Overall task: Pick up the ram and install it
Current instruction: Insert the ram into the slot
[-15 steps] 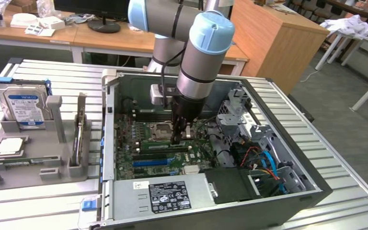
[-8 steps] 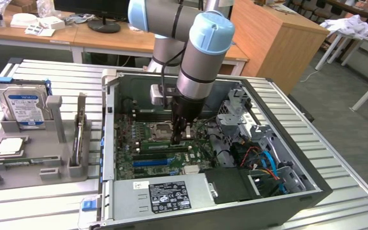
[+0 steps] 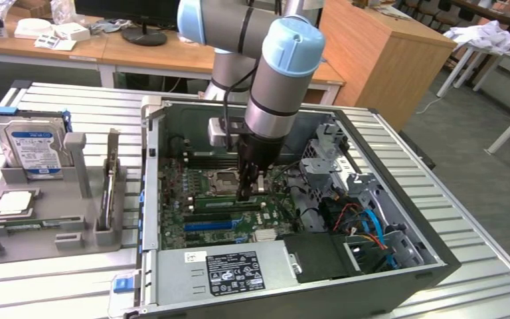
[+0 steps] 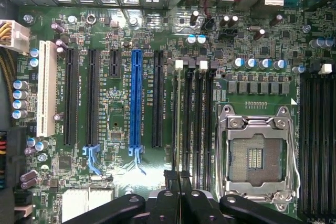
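Deep within case walls (image 3: 397, 279), closed jaws hover.

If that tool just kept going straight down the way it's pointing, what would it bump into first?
Most likely the long black memory slots on the motherboard, right beneath the tool; how much gap remains is hard to judge.

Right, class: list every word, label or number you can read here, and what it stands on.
No text reads clearly.
Hard drive label: too small to read.
Power supply sticker: blurred.
Motherboard lettering beside the slots: too small.
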{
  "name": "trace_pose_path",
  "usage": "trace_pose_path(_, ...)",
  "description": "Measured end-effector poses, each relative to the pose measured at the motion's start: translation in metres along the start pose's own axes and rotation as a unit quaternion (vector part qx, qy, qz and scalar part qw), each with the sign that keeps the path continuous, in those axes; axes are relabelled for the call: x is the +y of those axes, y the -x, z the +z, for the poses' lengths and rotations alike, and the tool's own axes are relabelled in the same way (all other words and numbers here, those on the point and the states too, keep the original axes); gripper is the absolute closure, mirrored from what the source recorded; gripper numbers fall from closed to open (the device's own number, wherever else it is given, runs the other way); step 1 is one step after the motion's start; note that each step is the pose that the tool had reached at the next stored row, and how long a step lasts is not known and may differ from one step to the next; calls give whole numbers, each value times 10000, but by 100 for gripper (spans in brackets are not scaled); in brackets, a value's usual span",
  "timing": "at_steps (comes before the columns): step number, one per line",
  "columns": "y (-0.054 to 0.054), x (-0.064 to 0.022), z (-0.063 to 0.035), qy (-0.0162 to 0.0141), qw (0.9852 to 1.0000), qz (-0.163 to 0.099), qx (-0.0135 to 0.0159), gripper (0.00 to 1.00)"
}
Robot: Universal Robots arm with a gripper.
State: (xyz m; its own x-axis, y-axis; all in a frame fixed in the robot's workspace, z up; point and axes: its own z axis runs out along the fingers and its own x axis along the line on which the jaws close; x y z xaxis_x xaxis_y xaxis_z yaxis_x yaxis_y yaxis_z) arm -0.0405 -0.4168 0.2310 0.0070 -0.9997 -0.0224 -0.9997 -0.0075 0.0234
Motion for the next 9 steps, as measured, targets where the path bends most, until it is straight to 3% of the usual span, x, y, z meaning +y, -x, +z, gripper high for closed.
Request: trace_pose_path(9,-7,0,14,0,10000,0,1,89)
